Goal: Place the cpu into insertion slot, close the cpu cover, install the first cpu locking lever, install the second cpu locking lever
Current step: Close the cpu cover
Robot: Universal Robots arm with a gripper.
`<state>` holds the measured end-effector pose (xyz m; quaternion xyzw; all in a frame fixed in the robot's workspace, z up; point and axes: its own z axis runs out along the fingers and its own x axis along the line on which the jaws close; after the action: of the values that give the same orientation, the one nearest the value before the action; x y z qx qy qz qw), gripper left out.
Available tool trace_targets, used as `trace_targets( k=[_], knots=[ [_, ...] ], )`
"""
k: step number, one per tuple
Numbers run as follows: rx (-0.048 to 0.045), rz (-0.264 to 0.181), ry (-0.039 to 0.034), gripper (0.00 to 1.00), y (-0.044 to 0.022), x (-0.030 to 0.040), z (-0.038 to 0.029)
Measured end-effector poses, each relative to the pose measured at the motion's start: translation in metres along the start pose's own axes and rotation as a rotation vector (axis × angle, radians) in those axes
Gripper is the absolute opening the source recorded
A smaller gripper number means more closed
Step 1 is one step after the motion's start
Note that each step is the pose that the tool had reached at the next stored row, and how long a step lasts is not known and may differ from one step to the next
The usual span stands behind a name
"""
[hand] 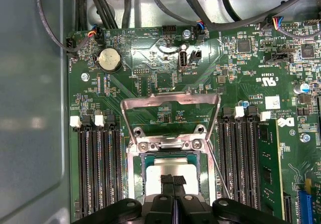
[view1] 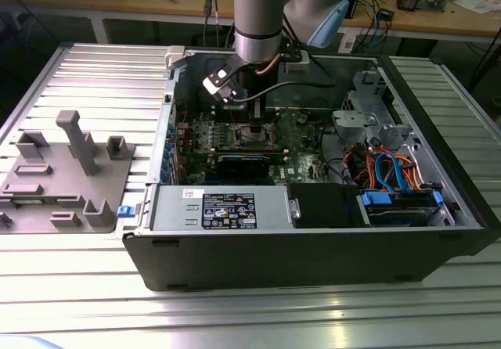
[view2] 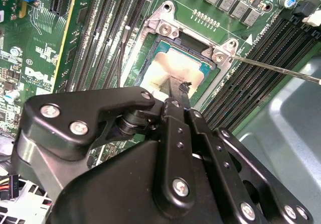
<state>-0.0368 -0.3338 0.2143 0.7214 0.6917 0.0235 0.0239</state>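
My tool [view2: 183,87], clenched, meets the cpu [view2: 168,68] — pale silvery square lying in the insertion slot [view2: 173,45] — cpu cover [hand: 170,100] open.

cpu [hand: 156,176]: silvery-grey square, seated flat in insertion slot [hand: 133,184]. Slot is a dark socket with a silvery rim, mid-motherboard [hand: 150,68]. cpu cover [hand: 170,114]: thin silvery frame with a big window, flipped open, hinged at the slot's far edge.
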Motion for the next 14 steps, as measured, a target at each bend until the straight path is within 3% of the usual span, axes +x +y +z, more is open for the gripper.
trace_targets(
  k=[14],
  knots=[
    [0.0013,0.0,-0.0004,0.11,0.0007,0.0001,-0.0013]
  ],
)
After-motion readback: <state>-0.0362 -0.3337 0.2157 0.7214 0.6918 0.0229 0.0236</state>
